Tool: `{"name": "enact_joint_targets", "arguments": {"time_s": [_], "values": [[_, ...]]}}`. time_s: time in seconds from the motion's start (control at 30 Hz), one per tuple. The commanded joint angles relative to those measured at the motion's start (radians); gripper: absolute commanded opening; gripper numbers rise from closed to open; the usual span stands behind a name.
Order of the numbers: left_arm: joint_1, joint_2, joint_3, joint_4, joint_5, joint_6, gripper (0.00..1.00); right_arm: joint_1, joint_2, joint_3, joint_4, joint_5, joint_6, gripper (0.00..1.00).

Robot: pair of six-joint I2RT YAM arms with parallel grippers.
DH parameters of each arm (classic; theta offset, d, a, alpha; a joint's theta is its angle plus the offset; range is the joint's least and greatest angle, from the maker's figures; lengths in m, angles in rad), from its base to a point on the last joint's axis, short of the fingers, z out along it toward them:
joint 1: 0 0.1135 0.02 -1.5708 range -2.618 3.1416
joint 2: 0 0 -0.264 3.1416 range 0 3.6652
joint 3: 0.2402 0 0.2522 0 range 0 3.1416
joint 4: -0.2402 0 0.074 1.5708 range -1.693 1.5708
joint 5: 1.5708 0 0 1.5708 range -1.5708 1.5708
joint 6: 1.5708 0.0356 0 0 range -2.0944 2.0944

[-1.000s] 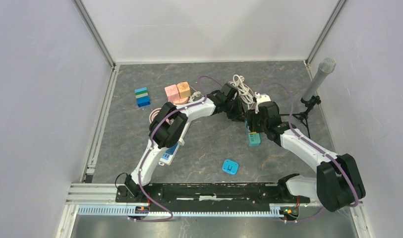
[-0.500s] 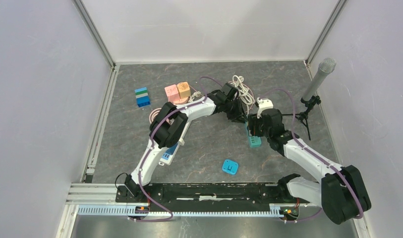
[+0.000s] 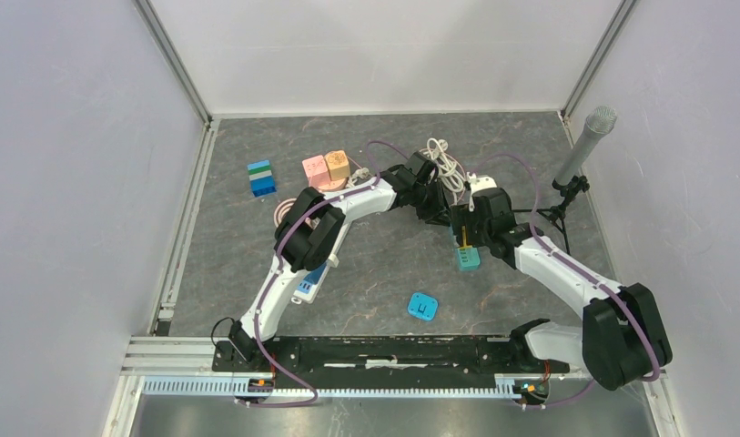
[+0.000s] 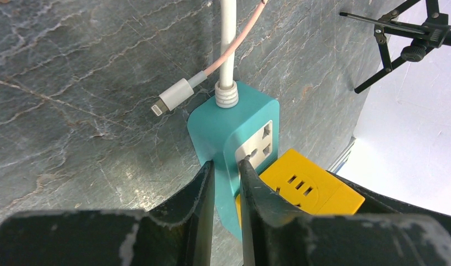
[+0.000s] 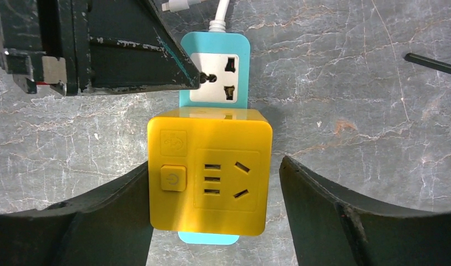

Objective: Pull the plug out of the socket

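Left tool (image 4: 227, 167) clenched on teal socket (image 4: 212, 119); right tool (image 5: 213, 166) released astride yellow plug (image 5: 209, 188) (a sliver overhead).

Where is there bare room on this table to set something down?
Bare stone: between the left arm and the blue square; near left, between the rail and that arm; at the back, between the cable coil and the microphone. Crowded around the strip, where the right arm meets the left.

Cubic yellow plug (image 5: 209, 177) sits in teal socket (image 5: 214, 66).
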State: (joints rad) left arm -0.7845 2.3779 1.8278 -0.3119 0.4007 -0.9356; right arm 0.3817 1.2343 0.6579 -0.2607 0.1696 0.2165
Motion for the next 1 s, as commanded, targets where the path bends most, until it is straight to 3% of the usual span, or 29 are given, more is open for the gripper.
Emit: {"name": "enact_joint_targets", "arguments": {"time_s": [0.0,0.3,0.63,0.83,0.97], "values": [[-0.010,0.113,-0.064,-0.219,-0.076,0.064,0.28,0.000,0.005,0.031,0.019,-0.003,-0.028,0.76],[-0.010,0.116,-0.071,-0.220,-0.084,0.057,0.29,0.000,-0.111,0.002,0.106,-0.031,-0.028,0.00],[-0.012,0.121,-0.072,-0.243,-0.125,0.078,0.29,0.000,-0.257,-0.032,0.220,-0.042,-0.019,0.00],[-0.012,0.121,-0.068,-0.237,-0.100,0.086,0.29,-0.001,-0.265,-0.014,0.170,-0.002,-0.013,0.00],[-0.012,0.084,-0.055,-0.157,-0.021,0.098,0.36,0.000,-0.273,0.003,0.106,0.009,-0.003,0.00]]}}
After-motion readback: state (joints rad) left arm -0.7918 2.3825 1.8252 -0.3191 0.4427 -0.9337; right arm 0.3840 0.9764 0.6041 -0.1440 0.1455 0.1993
